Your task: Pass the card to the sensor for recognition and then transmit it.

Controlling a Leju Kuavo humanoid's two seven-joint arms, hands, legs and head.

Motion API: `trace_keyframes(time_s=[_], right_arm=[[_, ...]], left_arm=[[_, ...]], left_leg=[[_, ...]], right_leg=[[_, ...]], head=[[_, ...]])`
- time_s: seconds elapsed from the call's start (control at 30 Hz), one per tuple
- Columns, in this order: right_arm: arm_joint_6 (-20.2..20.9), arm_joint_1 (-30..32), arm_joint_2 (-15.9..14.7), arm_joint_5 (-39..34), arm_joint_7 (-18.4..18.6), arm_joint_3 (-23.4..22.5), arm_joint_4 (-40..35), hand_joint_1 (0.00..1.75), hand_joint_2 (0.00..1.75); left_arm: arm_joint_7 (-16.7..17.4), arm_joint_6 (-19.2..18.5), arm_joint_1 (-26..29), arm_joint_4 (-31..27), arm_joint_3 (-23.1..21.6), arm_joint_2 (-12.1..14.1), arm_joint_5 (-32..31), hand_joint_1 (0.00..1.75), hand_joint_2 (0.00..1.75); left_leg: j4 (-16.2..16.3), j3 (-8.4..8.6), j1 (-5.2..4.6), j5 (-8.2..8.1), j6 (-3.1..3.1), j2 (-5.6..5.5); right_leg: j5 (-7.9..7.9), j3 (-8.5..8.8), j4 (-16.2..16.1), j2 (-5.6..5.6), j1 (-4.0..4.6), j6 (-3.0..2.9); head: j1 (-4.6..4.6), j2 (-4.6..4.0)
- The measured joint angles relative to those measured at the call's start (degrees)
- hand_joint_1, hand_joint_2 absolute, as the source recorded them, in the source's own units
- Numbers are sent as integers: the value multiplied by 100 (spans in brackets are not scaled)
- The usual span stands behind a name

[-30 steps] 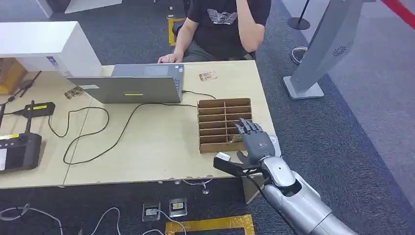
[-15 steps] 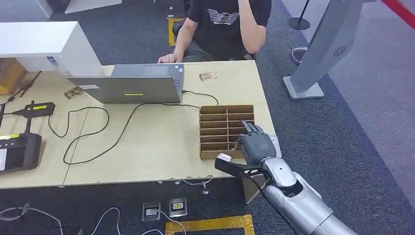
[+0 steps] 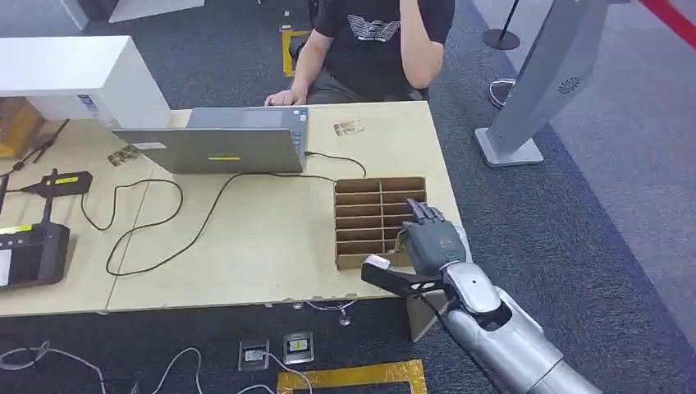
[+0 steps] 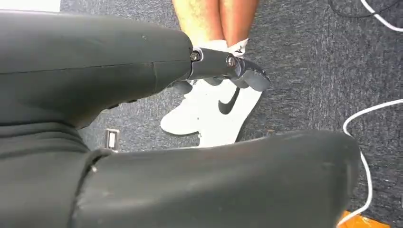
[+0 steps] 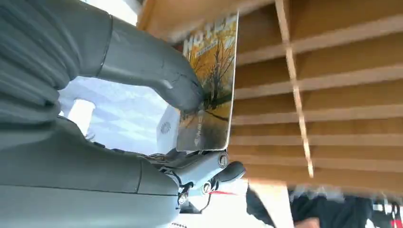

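The right hand [image 3: 432, 243] pinches a card [image 5: 209, 85] between thumb and fingers over the near right slots of the cardboard divider box [image 3: 367, 218]. The left hand is open and empty.

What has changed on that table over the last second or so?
The cardboard divider tray shifted slightly toward the table's near edge. The right hand drew back a little toward the robot, and holds a card between thumb and fingers at the tray. The laptop, cables and seated person stayed as they were.

Several cards [image 5: 209, 85], one laptop [image 3: 215, 146]
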Motion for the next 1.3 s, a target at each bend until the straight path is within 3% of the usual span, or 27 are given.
trace_keyframes(time_s=[0.17,0.4,0.6,0.97,1.0,1.03,1.07,1.1,1.17,1.3], right_arm=[[133,-353,-81,124,-85,-328,-842,175,175],[-448,-1230,-94,361,-584,-1008,-1941,175,175],[-847,-1690,-7,664,-872,-1337,-1928,175,175],[-937,-1727,15,716,-898,-1338,-1869,175,175],[-1660,-1884,161,806,-1084,-1335,-1325,175,175],[-1793,-1934,199,806,-1126,-1333,-1166,175,175],[-2352,-2161,365,990,-1229,-1309,-267,175,175],[-2544,-2383,546,1191,-1274,-1239,771,175,175],[-2343,-2570,820,1602,-1049,-1069,1932,175,175],[-2267,-2655,988,1698,-914,-988,2469,175,175]], left_arm=[[-52,0,-1,0,-2,2,39,0,0],[-164,0,-2,0,-15,-13,37,0,0],[-251,0,-21,0,-55,-39,-83,0,0],[-251,0,-27,0,-68,-39,-105,0,0],[-251,0,-77,0,-129,-52,-114,0,0],[-251,0,-89,0,-131,-55,-105,0,0],[-251,0,-131,0,-155,-74,-116,0,0],[-225,0,-195,0,-170,-83,-175,0,0],[-87,0,-302,0,-273,-85,-258,0,0],[-24,0,-360,0,-308,-85,-289,0,0]], left_leg=[[1,1,-1,1,0,5],[1,3,0,3,1,4],[0,-2,-1,2,1,3],[0,-2,-1,2,1,4],[0,-2,-1,3,1,3],[0,-2,0,3,1,2],[0,-2,1,4,0,-1],[0,-5,1,5,1,-4],[1,-7,0,4,1,-4],[1,-7,0,4,0,-4]], right_leg=[[4,-2,2,6,-1,-1],[4,1,2,4,0,0],[4,2,1,4,-1,0],[4,1,1,5,-1,0],[4,1,2,3,-1,0],[4,1,2,2,0,0],[4,1,4,-2,1,-1],[4,2,5,-6,1,0],[3,-2,4,-5,1,0],[3,-4,4,-3,1,-1]], head=[[2,0],[2,0],[2,0],[5,0],[-2,0],[0,0],[2,0],[0,0],[0,0],[0,0]])
